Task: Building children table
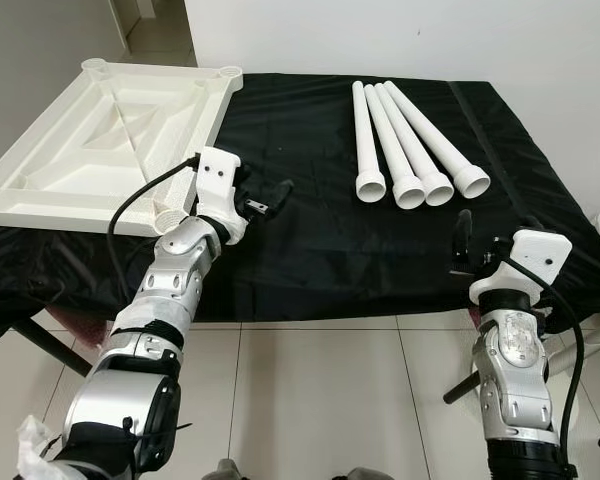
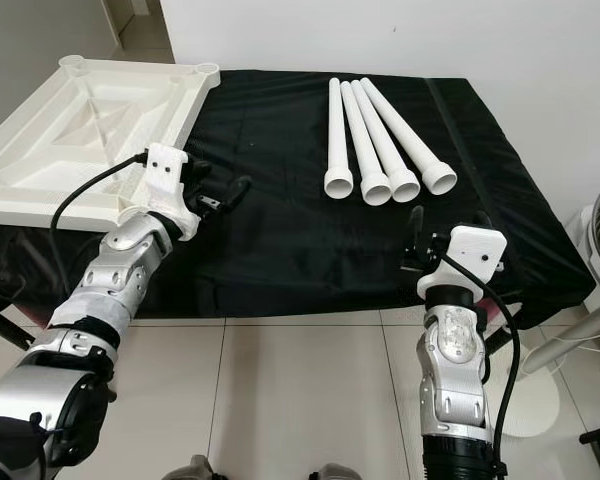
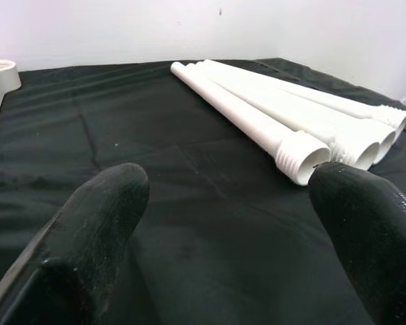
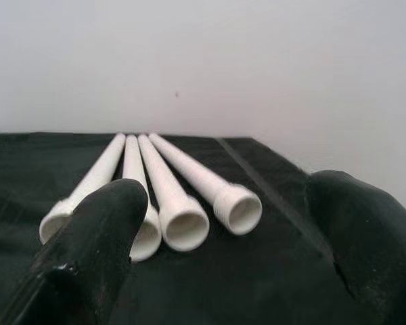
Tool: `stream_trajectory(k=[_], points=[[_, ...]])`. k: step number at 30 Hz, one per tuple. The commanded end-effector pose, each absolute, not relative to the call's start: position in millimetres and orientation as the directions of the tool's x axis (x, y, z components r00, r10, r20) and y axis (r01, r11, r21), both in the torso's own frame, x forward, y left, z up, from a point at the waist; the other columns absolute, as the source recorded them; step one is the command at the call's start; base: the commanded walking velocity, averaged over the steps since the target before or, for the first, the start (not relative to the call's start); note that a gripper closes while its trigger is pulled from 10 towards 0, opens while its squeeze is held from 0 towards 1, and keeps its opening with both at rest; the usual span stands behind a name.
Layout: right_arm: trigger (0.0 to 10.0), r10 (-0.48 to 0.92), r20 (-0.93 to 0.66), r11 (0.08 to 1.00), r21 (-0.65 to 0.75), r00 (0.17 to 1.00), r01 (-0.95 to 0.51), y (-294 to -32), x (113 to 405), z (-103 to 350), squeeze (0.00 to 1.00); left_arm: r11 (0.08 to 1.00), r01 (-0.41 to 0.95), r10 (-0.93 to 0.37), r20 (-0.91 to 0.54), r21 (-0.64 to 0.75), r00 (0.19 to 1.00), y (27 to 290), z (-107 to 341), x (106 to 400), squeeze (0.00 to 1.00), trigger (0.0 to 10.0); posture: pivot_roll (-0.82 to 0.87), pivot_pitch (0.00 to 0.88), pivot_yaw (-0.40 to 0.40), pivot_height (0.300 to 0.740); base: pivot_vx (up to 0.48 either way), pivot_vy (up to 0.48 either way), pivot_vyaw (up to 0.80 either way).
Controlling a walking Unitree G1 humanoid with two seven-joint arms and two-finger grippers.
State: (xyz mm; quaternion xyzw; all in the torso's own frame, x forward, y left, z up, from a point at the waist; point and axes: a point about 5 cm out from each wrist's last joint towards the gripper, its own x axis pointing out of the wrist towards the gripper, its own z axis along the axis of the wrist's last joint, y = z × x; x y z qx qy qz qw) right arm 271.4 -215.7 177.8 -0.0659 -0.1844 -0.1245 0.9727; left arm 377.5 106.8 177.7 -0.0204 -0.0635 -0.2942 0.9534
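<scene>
Both grippers, left and right, spread wide, empty.

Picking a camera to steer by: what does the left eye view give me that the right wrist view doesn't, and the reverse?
Left eye view alone: the upside-down white tabletop, the left gripper open beside it, both silver arms, tiled floor. Right wrist view alone: a close look into the legs' hollow threaded ends, framed by the open right gripper. Both: four white table legs side by side on the black cloth.

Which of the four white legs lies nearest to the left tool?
The leftmost leg of the row; the other three lie to its right, farther from the left tool.
</scene>
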Motion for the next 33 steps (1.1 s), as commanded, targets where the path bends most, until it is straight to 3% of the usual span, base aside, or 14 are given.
stream_trajectory(k=[1, 23, 33], points=[[10.0, -0.206, 0.366, 0.957, -0.120, 0.907, 0.266, -217.4, 275.5, 177.5, 0.00, 0.905, 0.425, -0.417, 0.147, -0.026, 0.897, 114.1, 182.3, 384.1, 0.00, 10.0, -0.05, 0.000, 0.010, 0.740, 0.000, 0.000, 0.00], [10.0, -0.175, 0.378, 0.959, -0.145, 0.909, 0.244, -217.2, 285.3, 181.8, 0.00, 0.934, 0.358, -0.348, 0.186, -0.022, 0.919, 120.9, 190.9, 389.0, 0.00, 10.0, -0.02, 0.000, -0.014, 0.740, 0.000, 0.000, 0.00], [10.0, -0.169, 0.377, 0.956, -0.162, 0.911, 0.245, -219.7, 287.0, 181.1, 0.00, 0.939, 0.342, -0.330, 0.200, -0.025, 0.923, 124.5, 193.3, 390.1, 0.00, 10.0, -0.01, 0.000, -0.022, 0.740, 0.252, 0.000, 0.00]])
